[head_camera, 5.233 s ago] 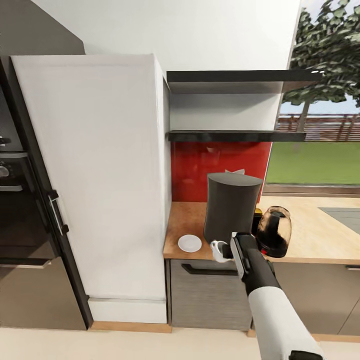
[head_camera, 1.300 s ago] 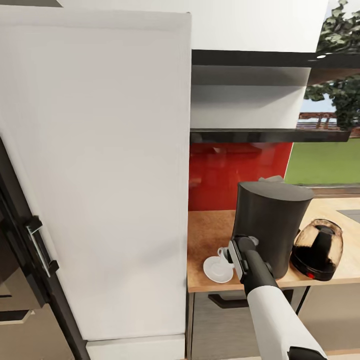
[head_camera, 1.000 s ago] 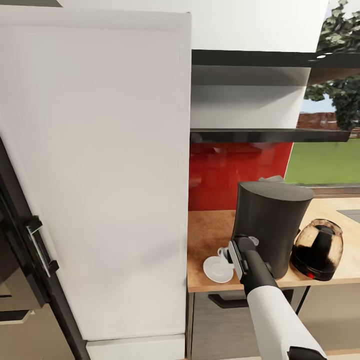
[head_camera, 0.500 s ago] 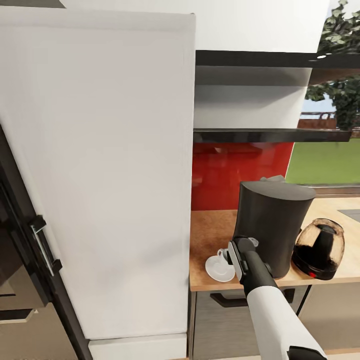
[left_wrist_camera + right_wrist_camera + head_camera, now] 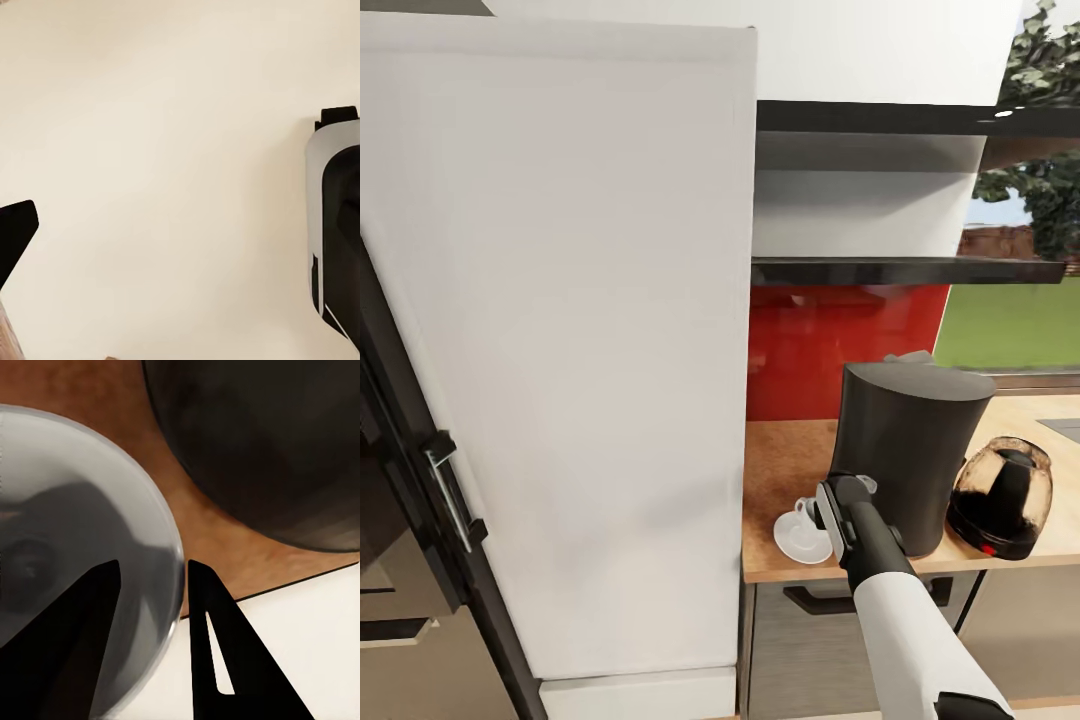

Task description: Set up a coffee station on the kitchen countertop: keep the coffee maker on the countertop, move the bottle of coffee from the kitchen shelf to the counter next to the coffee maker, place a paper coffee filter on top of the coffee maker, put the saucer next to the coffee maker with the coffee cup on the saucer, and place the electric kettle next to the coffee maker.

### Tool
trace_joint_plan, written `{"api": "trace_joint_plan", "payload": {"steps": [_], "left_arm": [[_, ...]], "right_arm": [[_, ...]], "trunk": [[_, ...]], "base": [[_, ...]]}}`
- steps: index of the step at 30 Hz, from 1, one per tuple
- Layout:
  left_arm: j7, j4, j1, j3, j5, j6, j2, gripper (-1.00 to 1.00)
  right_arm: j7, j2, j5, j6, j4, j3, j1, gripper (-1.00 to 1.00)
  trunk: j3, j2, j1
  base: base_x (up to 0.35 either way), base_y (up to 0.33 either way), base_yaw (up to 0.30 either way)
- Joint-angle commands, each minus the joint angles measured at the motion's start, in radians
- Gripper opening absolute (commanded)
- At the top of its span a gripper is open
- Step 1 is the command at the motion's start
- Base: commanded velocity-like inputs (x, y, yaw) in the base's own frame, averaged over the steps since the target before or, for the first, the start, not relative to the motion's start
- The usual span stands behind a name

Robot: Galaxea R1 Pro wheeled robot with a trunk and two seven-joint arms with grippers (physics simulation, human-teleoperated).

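Observation:
The tall dark grey coffee maker (image 5: 913, 455) stands on the light-wood kitchen countertop (image 5: 780, 465). A pale folded tip, the paper coffee filter (image 5: 907, 357), shows at the far edge of its flat top. To its right sits the brownish electric kettle (image 5: 1001, 497). To its left lies the white saucer (image 5: 798, 543) with the small coffee cup (image 5: 802, 509) standing on it. My right gripper (image 5: 818, 510) hovers right beside the cup, open; in the right wrist view (image 5: 146, 577) its dark fingers (image 5: 217, 645) straddle the saucer (image 5: 67, 510) rim beside the coffee maker (image 5: 262, 442). The bottle of coffee is hidden.
A tall white cabinet (image 5: 560, 340) walls off the counter's left end. Two dark shelves (image 5: 900, 270) hang above a red backsplash (image 5: 810, 340). A black oven front (image 5: 400, 520) is at far left. The left wrist view looks down on beige floor (image 5: 165, 150) and a part of the robot's body (image 5: 334, 225).
Five seconds ago my right gripper held the cup short of the counter and the saucer was bare; now the cup stands on the saucer. Since then the camera has closed in and drifted slightly left.

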Motion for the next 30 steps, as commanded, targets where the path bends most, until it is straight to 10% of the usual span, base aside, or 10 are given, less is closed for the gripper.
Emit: {"api": "trace_joint_plan", "payload": {"steps": [1,21,22,30], "left_arm": [[0.002,-0.002,0.000,0.000,-0.009,0.008,0.000,1.00],[0.002,-0.002,0.000,0.000,-0.009,0.008,0.000,1.00],[0.002,-0.002,0.000,-0.001,-0.009,0.008,0.000,1.00],[0.002,-0.002,0.000,0.000,-0.009,0.008,0.000,1.00]], "right_arm": [[0.005,0.001,0.010,0.004,-0.001,-0.003,0.000,-1.00],[0.005,0.001,0.010,0.004,0.000,-0.003,0.000,-1.00],[0.005,0.001,0.010,0.004,0.001,-0.003,0.000,1.00],[0.005,0.001,0.010,0.004,0.001,-0.003,0.000,1.00]], "trunk": [[0.000,-0.001,0.000],[0.000,-0.001,0.000],[0.000,-0.001,0.000],[0.000,-0.001,0.000]], "base": [[0.000,0.000,0.000],[0.000,0.019,0.000],[0.000,0.000,0.000],[0.000,0.000,0.000]]}}
